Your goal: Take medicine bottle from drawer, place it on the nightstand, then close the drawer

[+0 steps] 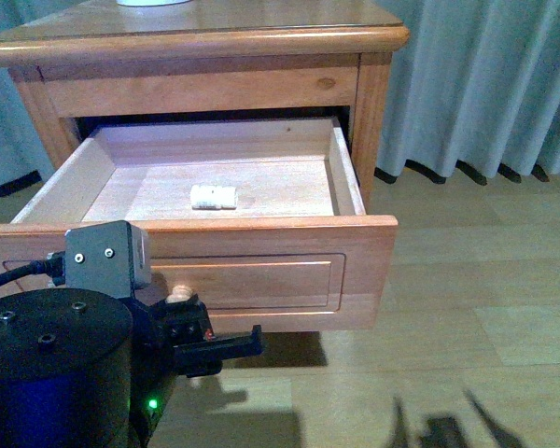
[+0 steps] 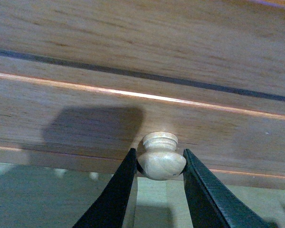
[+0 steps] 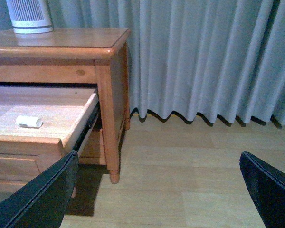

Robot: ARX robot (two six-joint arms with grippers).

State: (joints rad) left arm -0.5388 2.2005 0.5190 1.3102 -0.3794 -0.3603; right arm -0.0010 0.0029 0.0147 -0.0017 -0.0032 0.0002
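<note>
Drawer (image 1: 373,271) stands pulled well out. Medicine bottle (image 1: 213,196) lies on its side mid-floor, toward the front edge, not yet on the nightstand (image 1: 261,39) top surface. Left claw (image 2: 159,154) is pinched on the knob (image 2: 160,165). Right claw (image 3: 156,190) is spread wide, empty. Retrieval, placement and closing remain outstanding.

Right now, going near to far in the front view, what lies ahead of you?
Left gripper closed on the knob → drawer front panel → medicine bottle lying on the drawer floor → nightstand top.

Glossy orange wood is gleaming on the nightstand (image 1: 196,42); the drawer (image 1: 289,177) is showing pale, matt wood inside.
</note>
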